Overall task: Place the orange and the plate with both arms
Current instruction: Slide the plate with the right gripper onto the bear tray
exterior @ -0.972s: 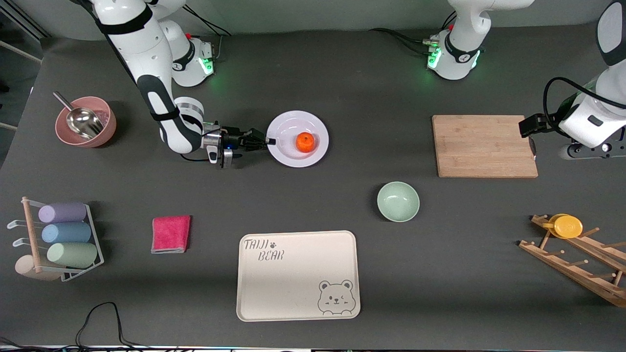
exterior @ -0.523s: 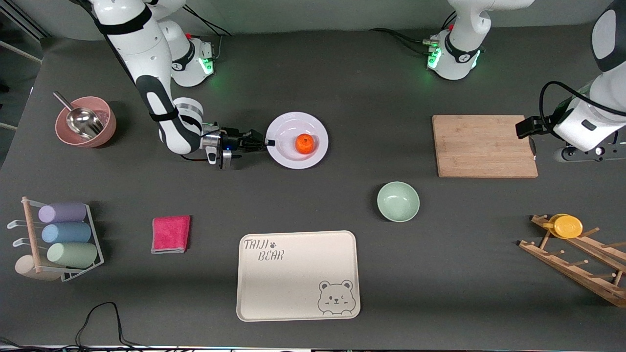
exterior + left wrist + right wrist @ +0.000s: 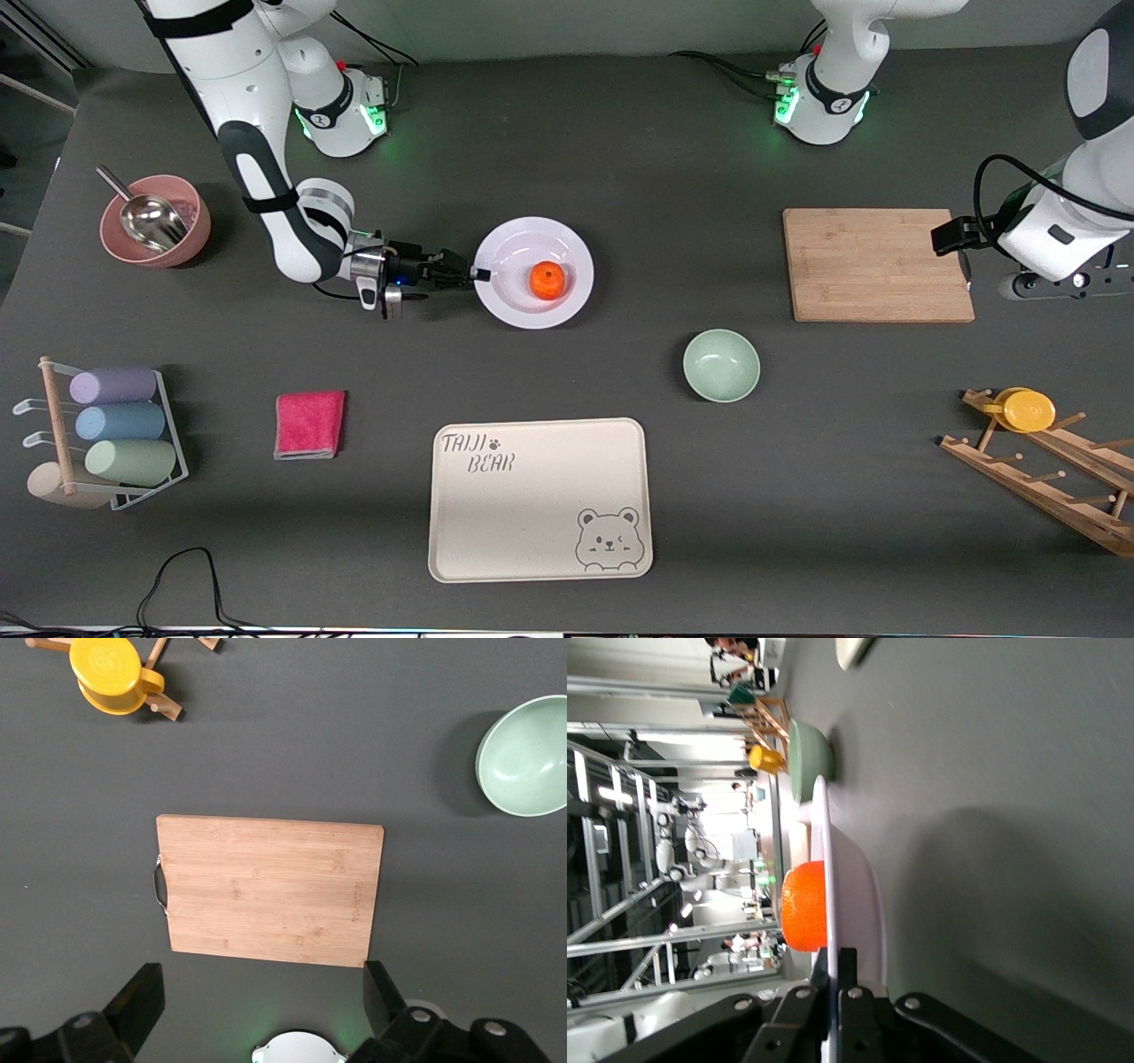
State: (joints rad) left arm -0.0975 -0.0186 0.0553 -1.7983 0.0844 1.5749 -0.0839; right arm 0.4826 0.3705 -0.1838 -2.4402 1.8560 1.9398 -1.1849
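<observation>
Dark grey tabletop (image 3: 620, 159) fills the front view. Right end effector (image 3: 476, 274) is clamped on the rim of the round glossy white plate (image 3: 505, 306), at the edge toward the right arm's end of the tabletop. Small round bright orange fruit (image 3: 547, 279) sits in the plate's shallow centre, just past the clamped rim from the right end effector, along the line the fingers point. Cream rectangular bear tray (image 3: 540, 499) lies nearer the front camera than the plate, well apart. Pale green bowl (image 3: 721, 365) sits between tray and rectangular wooden cutting board (image 3: 877, 264). Left end effector is in view here; the left arm hangs over the board's end.

Left wrist view: left end effector (image 3: 264, 1010) has its fingers spread wide apart, holding nothing, hovering above the cutting board (image 3: 270, 890). Green bowl (image 3: 524, 768) is off to one side of it; plate and orange not in view.

Right wrist view: right end effector (image 3: 834, 992) is pinched on the plate's thin rim (image 3: 829, 868), plate seen edge-on, level. Orange (image 3: 804, 906) rests on it just ahead of the fingertips.

Judgement: right arm is far nearer and already carries both; likely a haul toward the tray, keeping the plate flat so the orange doesn't roll. Left arm waits.
</observation>
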